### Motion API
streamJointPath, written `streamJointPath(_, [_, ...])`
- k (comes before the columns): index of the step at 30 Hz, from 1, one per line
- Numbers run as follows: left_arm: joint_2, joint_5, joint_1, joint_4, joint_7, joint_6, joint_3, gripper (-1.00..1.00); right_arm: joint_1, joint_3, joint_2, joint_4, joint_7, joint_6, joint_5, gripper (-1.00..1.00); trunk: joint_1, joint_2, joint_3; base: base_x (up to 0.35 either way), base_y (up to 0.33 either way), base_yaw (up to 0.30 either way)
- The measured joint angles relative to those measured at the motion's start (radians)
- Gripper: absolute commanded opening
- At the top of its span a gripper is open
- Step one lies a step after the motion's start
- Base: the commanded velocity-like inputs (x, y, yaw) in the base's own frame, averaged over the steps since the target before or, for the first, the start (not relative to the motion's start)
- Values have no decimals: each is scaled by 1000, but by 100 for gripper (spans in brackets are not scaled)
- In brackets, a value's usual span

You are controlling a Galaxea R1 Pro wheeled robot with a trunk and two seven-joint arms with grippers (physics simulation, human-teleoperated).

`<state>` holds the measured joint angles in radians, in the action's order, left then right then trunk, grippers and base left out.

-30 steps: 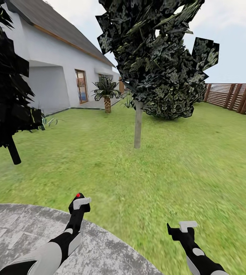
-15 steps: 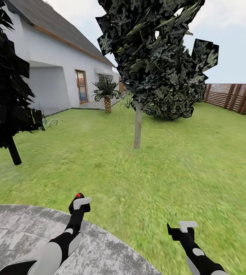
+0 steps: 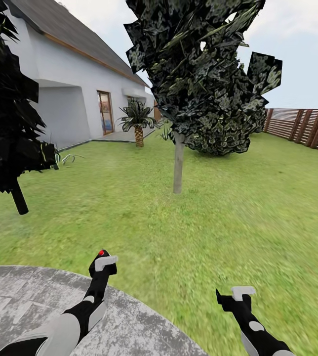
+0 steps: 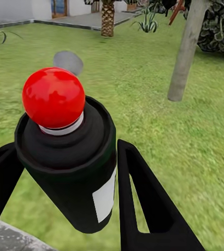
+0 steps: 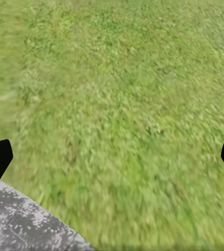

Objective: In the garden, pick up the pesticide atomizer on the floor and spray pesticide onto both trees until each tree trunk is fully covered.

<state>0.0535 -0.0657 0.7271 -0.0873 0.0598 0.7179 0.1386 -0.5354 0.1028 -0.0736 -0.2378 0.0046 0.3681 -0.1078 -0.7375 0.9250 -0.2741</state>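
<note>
Carrying the pesticide atomizer (image 4: 70, 157) toward the tree trunk (image 3: 178, 160) — well apart across grass.
Left gripper (image 3: 103, 262) clamped on it, right gripper (image 3: 238, 294) spread, empty — better closing in before spraying, red tip trunk-ward.

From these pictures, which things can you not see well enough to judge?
- Dark tree: head view, cut by the left edge.
- Trunk: head view, too far away to tell whether spray lies on it.
- Right tool: right wrist view, only the fingertips show, at the edges.
</note>
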Motion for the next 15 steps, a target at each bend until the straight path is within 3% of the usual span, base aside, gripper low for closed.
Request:
streamJointPath(7, [9,16,28,-11,1,0,-5,-100,-29,-24,-7,-28,3,3,7,100,0,0,0,0,0,0])
streamJointPath(15, [9,16,74,-11,1,0,-5,-100,-66,-24,-7,-63,3,3,7,100,0,0,0,0,0,0])
